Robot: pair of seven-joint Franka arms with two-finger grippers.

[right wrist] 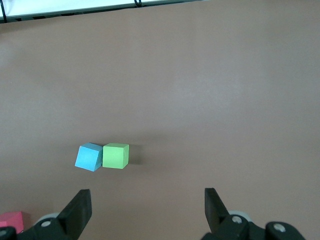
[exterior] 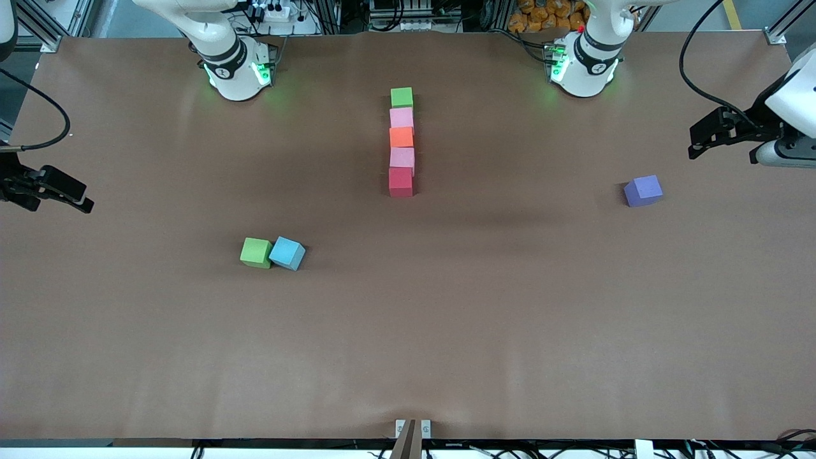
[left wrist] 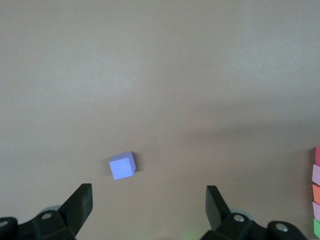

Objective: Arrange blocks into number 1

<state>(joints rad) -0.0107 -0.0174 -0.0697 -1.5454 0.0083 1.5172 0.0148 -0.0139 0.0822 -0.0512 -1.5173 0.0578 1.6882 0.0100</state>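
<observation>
1. Left hand (left wrist: 147, 210): jaws wide apart, empty, up over the left arm's end of the bench (exterior: 510, 319); purple block (exterior: 642, 190) lies near it.
2. Right hand (right wrist: 146, 212): jaws spread, empty, over the right arm's end; loose green block (exterior: 256, 252) touching blue block (exterior: 287, 254) well apart from it.
3. Mid-bench between hands: column of green block (exterior: 401, 97), pink block (exterior: 401, 118), orange block (exterior: 401, 137), second pink block (exterior: 402, 157), red block (exterior: 401, 182).

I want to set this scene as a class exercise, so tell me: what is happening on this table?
Nothing is being handled. Five blocks, green, pink, orange, pink and red, form a straight column mid-table. A second green block touches a blue block nearer the front camera; a purple block sits alone toward the left arm's end. The left gripper and right gripper wait open at the table's ends.
</observation>
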